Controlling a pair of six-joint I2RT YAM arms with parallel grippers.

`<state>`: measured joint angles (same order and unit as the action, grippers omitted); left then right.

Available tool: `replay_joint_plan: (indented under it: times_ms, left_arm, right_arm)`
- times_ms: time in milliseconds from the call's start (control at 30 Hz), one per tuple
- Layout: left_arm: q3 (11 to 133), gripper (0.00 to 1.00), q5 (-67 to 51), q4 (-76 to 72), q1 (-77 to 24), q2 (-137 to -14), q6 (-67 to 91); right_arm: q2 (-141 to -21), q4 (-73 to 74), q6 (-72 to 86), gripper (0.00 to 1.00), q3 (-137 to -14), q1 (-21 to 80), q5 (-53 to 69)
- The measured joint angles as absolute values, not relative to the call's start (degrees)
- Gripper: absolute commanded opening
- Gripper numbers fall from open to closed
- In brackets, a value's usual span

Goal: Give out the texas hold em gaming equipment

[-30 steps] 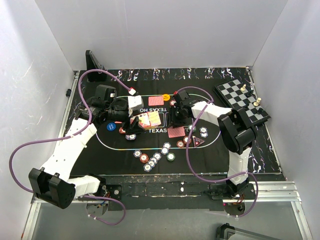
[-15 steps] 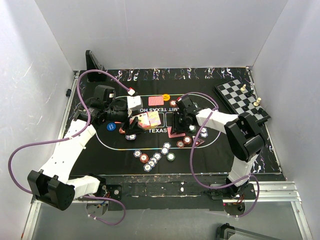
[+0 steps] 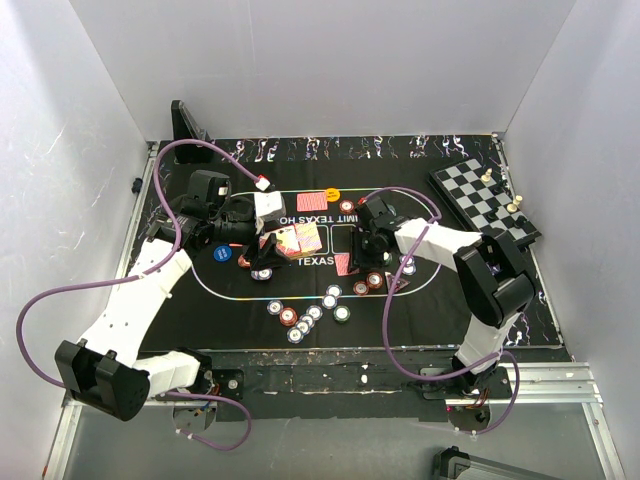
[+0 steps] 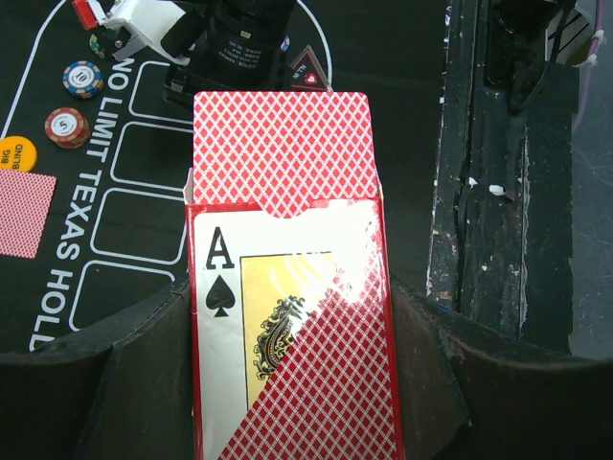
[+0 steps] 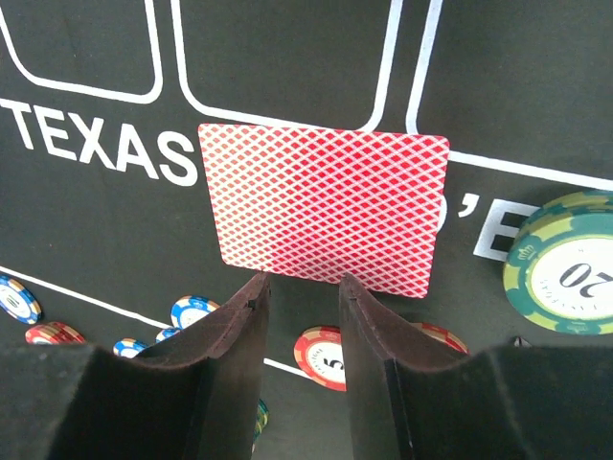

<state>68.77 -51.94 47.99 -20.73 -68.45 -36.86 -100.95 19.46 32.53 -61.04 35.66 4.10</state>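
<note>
My left gripper [image 4: 287, 321] is shut on a red card box [image 4: 292, 383] with an ace of spades printed on it. Red-backed playing cards [image 4: 283, 149] stick out of its far end. It hangs over the mat's left half [image 3: 272, 245]. My right gripper [image 5: 302, 280] is open, low over the mat, with nothing between its fingers. A face-down card [image 5: 326, 206] lies flat just beyond the fingertips. Another face-down card [image 3: 313, 200] lies by the yellow button [image 3: 332, 193]. Poker chips [image 3: 305, 318] sit near the mat's front edge. The dark triangular marker [image 4: 308, 69] lies beyond the deck.
The black hold'em mat [image 3: 240, 300] covers the table's middle. A chessboard [image 3: 485, 195] with pieces lies at the back right. A green chip [image 5: 565, 273] and a red chip [image 5: 321, 355] sit close to my right fingers. A blue chip [image 3: 221, 253] lies at the mat's left.
My right arm has shifted right and its gripper has stayed low over the mat. The left arm and its deck have not moved.
</note>
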Motion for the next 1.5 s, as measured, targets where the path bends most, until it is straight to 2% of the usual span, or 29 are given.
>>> replay_joint_plan:
  times_ms: [167,333,500,767,1033,1200,1433,1500]
  left_arm:
    - [68.8,0.0,-51.9,48.0,-20.7,-68.4,-36.6]
    - [69.1,0.0,-51.9,48.0,-20.7,-68.5,-36.2]
    - [69.1,0.0,-52.0,48.1,-20.7,-68.5,-36.2]
    - [69.1,0.0,-51.9,48.7,-20.7,-68.5,-36.2]
    - [69.1,0.0,-51.9,49.1,-20.7,-68.4,-36.2]
    - [69.1,0.0,-51.9,49.1,-20.7,-68.4,-36.2]
    - [69.1,0.0,-51.5,49.1,-20.7,-68.4,-36.6]
    - [69.1,0.0,-51.3,49.2,-20.7,-68.4,-36.9]
  right_arm:
    - [-102.0,23.7,31.3,0.43,-66.1,35.7,3.2]
    - [-108.7,21.5,30.5,0.43,-75.7,35.7,2.7]
    - [-113.3,19.4,30.7,0.43,-76.9,35.7,3.1]
    - [-111.5,15.3,31.1,0.43,-73.3,35.7,3.0]
    - [-102.9,14.8,31.6,0.43,-62.2,36.0,2.9]
    - [-101.9,15.2,31.7,0.44,-61.2,36.0,3.0]
    - [-102.0,21.5,31.2,0.48,-68.2,36.0,3.3]
    - [-101.8,22.9,31.1,0.6,-72.2,36.0,4.0]
